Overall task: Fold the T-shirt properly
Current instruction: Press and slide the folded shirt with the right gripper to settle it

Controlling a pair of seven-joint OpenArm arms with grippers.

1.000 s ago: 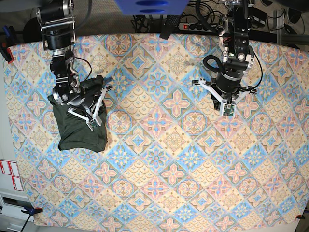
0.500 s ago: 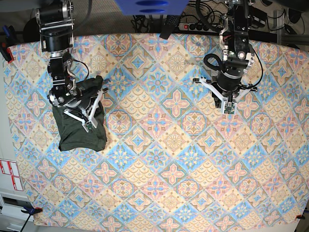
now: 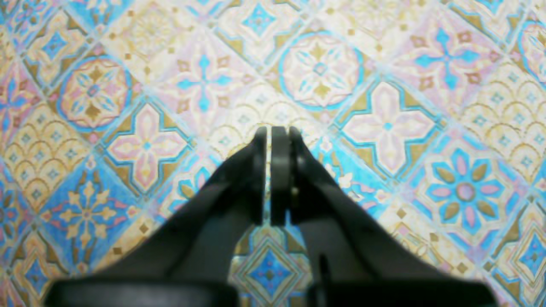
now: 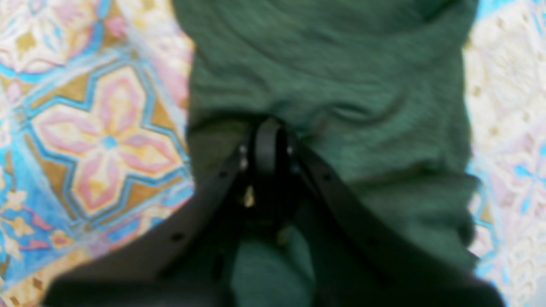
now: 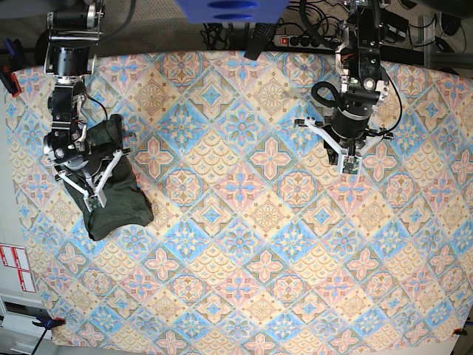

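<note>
Left wrist view: the left gripper (image 3: 273, 132) hangs over bare patterned tablecloth (image 3: 426, 128), its jaws pressed together with nothing between them. No shirt shows here.

Right wrist view: the right gripper (image 4: 268, 136) sits low on the T-shirt (image 4: 332, 81), a dark green, softly wrinkled bundle. Its jaws are closed. The tips meet at a crease in the cloth, but the blur hides whether any fabric is pinched.

Base view: the T-shirt (image 5: 118, 203) lies as a compact folded packet near the table's left edge, with the right gripper (image 5: 89, 194) on top of it. The left gripper (image 5: 346, 164) is well apart, over the cloth at upper right.

The folding looks nearly finished; this seems a final pressing or positioning step. The next move probably calls for lifting straight off without dragging the layers.

No readable writing; red-and-white labels (image 5: 15, 266) at the left edge are too small to read.
</note>
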